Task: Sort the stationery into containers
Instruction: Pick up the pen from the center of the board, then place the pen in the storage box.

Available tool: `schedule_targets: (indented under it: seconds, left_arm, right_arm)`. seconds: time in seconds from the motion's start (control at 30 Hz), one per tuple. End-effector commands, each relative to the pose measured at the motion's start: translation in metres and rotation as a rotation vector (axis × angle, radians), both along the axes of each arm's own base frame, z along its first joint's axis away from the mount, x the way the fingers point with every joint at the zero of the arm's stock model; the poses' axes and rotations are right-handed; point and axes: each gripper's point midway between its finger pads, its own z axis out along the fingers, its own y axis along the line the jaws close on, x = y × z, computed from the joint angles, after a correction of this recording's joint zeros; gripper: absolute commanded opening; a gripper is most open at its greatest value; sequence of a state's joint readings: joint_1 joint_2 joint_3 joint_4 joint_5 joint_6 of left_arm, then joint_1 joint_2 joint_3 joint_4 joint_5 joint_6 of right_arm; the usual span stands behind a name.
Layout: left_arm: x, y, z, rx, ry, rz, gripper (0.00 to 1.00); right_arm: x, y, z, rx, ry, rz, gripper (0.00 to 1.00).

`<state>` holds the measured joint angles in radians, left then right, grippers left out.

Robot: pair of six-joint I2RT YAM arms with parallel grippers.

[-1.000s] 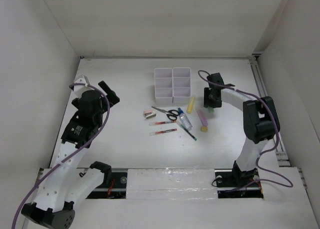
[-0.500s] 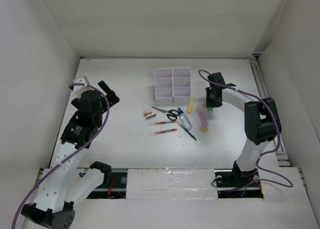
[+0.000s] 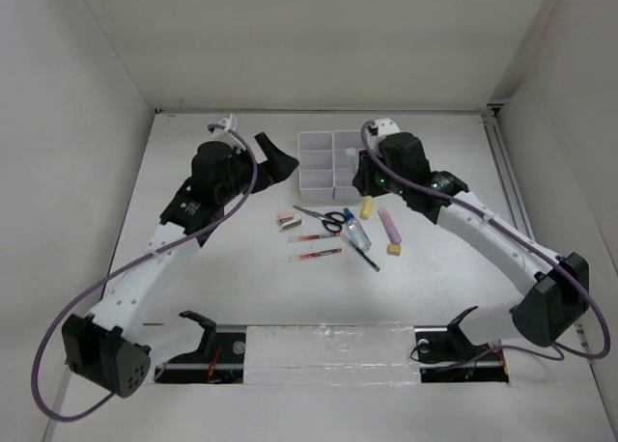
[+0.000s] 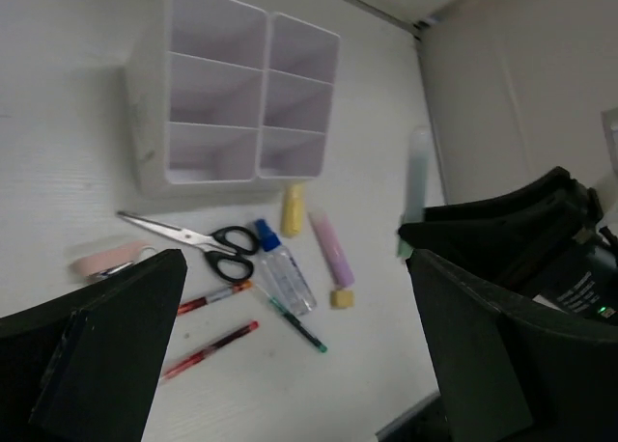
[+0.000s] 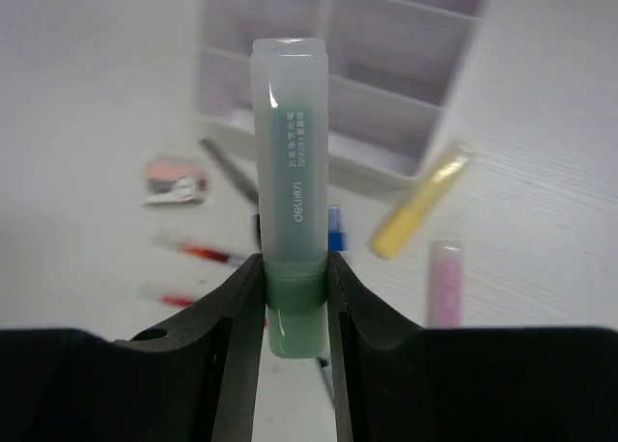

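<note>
Right fingers [image 5: 247, 302] have carried green bar [image 5: 290, 152] beside containers [image 3: 333, 164] (left fingers [image 4: 106, 336] agape).

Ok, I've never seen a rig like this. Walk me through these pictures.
Two robot arms are bolted at the near edge of a white table. One picture looks down from above; the other two come from a camera on each wrist. Each arm ends in a two-fingered tool. The right tool grips a green bar; the left tool is open and empty. On the table lie scissors, red-white pens, a blue-capped bottle, a yellow bar, a pink bar and a white six-compartment organiser.
</note>
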<state>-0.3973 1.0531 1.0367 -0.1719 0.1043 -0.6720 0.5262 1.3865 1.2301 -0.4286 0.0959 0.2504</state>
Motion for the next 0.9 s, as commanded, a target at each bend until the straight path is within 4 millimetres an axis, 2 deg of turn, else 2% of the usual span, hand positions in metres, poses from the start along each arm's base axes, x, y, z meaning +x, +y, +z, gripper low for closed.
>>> schedule_targets:
  seconds: [0.0,0.03,0.13,0.2,0.23,0.27,0.3,0.33,0.37,0.4,0.43,0.5,0.57,0.73,0.77,0.87]
  left_arm:
    - [-0.003,-0.057,0.047,-0.168,-0.122,-0.247,1.00]
    - [-0.001,-0.061,0.050,-0.186,-0.133,-0.259,1.00]
    - [-0.001,-0.070,0.050,-0.202,-0.148,-0.311,1.00]
    - [0.002,-0.073,0.050,-0.208,-0.159,-0.323,0.93]
    - [0.005,-0.077,0.041,-0.203,-0.132,-0.336,0.90]
    - [0.005,-0.077,0.041,-0.203,-0.132,-0.336,0.90]
    - [0.005,-0.079,0.031,-0.199,-0.108,-0.345,0.88]
    - [0.004,-0.080,0.034,-0.204,-0.120,-0.355,0.83]
    - [0.006,-0.081,0.024,-0.205,-0.091,-0.351,0.81]
    - [0.004,-0.083,0.022,-0.217,-0.093,-0.361,0.81]
    - [0.005,-0.083,0.024,-0.220,-0.103,-0.362,0.81]
    - [0.002,-0.085,0.023,-0.236,-0.099,-0.381,0.73]
    - [0.000,-0.087,0.024,-0.245,-0.092,-0.391,0.71]
    - [-0.001,-0.086,0.021,-0.242,-0.080,-0.390,0.55]
    - [-0.001,-0.086,0.019,-0.240,-0.070,-0.389,0.48]
    - [0.000,-0.085,0.019,-0.238,-0.071,-0.378,0.42]
  right_arm:
    - [-0.022,0.059,0.045,0.114,-0.102,0.196,0.00]
    - [-0.036,0.077,0.050,0.122,-0.108,0.248,0.00]
    - [-0.059,0.109,0.064,0.172,-0.124,0.368,0.00]
    - [-0.068,0.121,0.074,0.195,-0.144,0.408,0.00]
    - [-0.070,0.125,0.072,0.198,-0.147,0.419,0.00]
    - [-0.075,0.130,0.075,0.210,-0.149,0.444,0.00]
    - [-0.078,0.131,0.081,0.226,-0.162,0.456,0.00]
    - [-0.078,0.133,0.080,0.233,-0.166,0.465,0.00]
    - [-0.077,0.134,0.082,0.238,-0.174,0.465,0.00]
    - [-0.077,0.135,0.080,0.246,-0.170,0.461,0.00]
    - [-0.077,0.135,0.080,0.246,-0.170,0.461,0.00]
    - [-0.078,0.137,0.082,0.249,-0.180,0.462,0.00]
    - [-0.072,0.137,0.076,0.229,-0.171,0.437,0.00]
    - [-0.065,0.133,0.080,0.218,-0.191,0.395,0.00]
    - [-0.064,0.134,0.082,0.224,-0.199,0.395,0.00]
    - [-0.055,0.130,0.088,0.215,-0.222,0.351,0.00]
